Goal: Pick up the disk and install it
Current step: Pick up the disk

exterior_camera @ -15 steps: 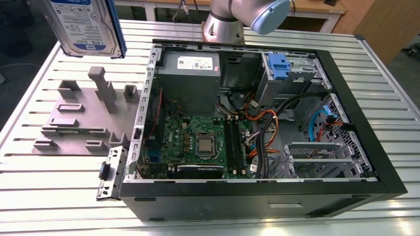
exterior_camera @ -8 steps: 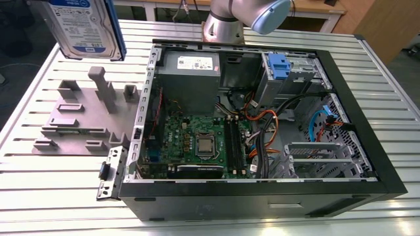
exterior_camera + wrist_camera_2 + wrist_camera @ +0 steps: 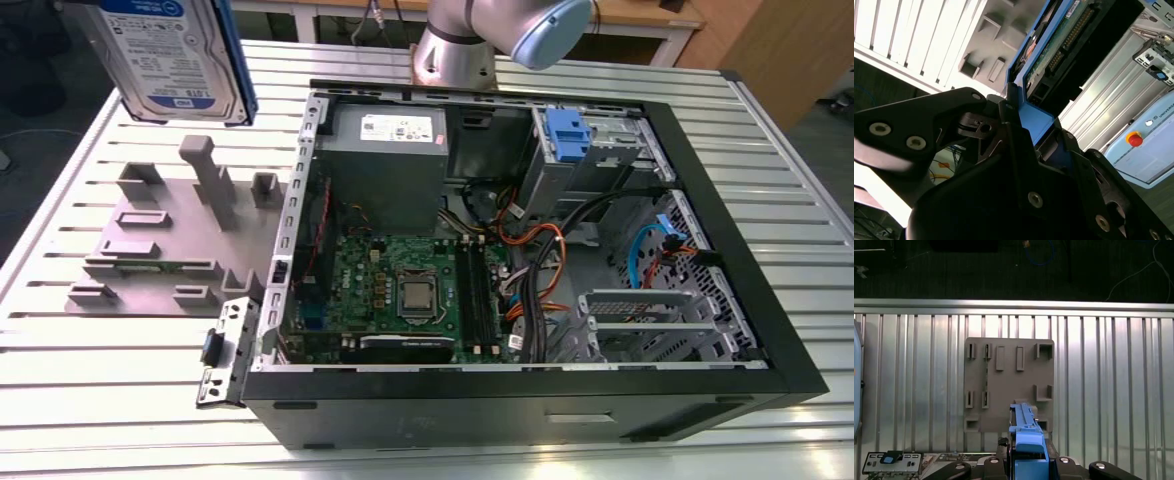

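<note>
The disk point(image 3: 174, 60), silver with a white-and-blue label and a blue carrier bracket, hangs high in the air at the exterior view's upper left, above the grey fixture plate point(image 3: 147, 240). In the second wrist view my gripper point(image 3: 1034, 120) is shut on the disk point(image 3: 1054, 50) at its blue bracket end, and the green circuit-board side shows. In the first wrist view the disk point(image 3: 1026, 432) stands edge-on between the black fingers point(image 3: 999, 462), over the fixture plate point(image 3: 1009, 385).
The open computer case point(image 3: 747, 300) lies on the slatted metal table, with a grey power supply point(image 3: 387, 170), motherboard point(image 3: 400, 290), another blue-tabbed drive point(image 3: 567, 135) and a metal drive cage point(image 3: 654, 320). The arm's base point(image 3: 461, 50) stands behind the case. A loose bracket point(image 3: 220, 350) lies beside the case.
</note>
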You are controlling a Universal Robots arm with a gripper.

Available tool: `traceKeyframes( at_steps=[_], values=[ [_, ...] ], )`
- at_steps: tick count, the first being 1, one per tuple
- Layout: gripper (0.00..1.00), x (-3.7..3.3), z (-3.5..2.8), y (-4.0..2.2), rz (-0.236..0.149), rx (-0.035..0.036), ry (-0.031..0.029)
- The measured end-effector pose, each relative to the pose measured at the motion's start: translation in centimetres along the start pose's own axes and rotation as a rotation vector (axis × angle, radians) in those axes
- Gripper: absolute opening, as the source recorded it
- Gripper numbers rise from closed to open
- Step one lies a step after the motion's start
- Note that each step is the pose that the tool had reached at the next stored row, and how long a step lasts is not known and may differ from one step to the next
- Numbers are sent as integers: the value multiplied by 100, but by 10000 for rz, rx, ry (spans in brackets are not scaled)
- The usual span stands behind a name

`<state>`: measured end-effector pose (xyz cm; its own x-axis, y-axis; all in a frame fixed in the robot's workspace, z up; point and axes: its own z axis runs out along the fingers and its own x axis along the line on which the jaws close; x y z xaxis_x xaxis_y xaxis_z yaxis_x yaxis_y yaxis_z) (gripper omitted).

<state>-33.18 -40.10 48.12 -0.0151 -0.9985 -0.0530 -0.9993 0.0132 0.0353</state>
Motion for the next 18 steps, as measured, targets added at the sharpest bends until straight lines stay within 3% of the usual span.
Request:
traceKeyframes(
  at_steps=[9,18],
  values=[
    [36,23,-3,-81,1,1,-1],
    [36,110,-8,-88,3,0,0]
  ],
)
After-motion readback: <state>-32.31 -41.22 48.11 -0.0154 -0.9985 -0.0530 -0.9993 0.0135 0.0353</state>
